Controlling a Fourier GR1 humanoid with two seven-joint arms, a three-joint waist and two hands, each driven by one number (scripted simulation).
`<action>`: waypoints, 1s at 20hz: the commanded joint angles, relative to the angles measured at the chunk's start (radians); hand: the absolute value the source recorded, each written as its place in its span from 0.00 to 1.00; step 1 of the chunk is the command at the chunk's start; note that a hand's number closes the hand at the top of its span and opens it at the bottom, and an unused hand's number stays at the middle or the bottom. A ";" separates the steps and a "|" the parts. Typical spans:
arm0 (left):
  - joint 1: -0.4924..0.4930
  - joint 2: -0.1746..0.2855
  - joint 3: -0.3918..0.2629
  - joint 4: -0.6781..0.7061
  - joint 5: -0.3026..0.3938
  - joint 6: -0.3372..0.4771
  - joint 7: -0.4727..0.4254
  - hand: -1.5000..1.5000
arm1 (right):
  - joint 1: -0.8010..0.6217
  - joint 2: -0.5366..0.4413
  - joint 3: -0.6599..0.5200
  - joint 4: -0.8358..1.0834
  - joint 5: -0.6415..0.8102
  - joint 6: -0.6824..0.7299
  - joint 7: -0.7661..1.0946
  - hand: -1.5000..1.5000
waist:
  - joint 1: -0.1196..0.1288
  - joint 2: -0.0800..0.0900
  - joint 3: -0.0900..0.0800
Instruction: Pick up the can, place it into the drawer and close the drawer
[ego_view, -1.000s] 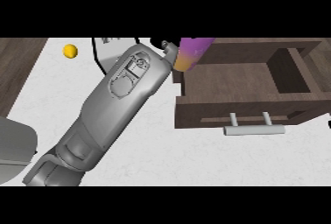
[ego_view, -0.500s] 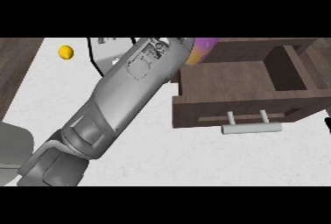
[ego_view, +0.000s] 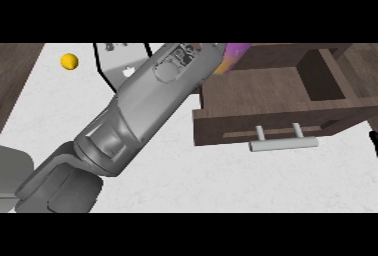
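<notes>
The white counter (ego_view: 221, 185) lies open across the lower middle and right, with dark wood bordering it at the far left. The left forearm (ego_view: 136, 120) crosses it diagonally from the lower left to the top middle. The open drawer (ego_view: 258, 92) sits at the right, its bare floor unoccupied and its handle (ego_view: 283, 144) facing the near side. The can (ego_view: 235, 52) shows at the drawer's back-left corner, just beyond the forearm's end. The left hand is hidden there, so its fingers cannot be judged. A small yellow object (ego_view: 69, 61) lies at the upper left. Only a black sliver of the right hand (ego_view: 372, 142) shows at the right edge.
</notes>
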 joint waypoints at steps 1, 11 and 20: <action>-0.019 0.000 -0.030 0.066 0.042 0.006 -0.038 1.00 | -0.080 0.010 0.045 0.038 0.063 -0.039 0.028 0.00 | -0.004 0.008 0.000; 0.017 0.000 -0.143 0.099 0.094 0.056 -0.122 1.00 | -0.087 -0.009 0.022 0.027 0.029 -0.026 0.043 0.00 | -0.023 0.007 0.000; 0.057 0.000 -0.223 0.152 0.114 0.104 -0.172 0.00 | -0.083 -0.013 0.027 0.017 0.028 -0.015 0.038 0.00 | -0.051 0.014 0.000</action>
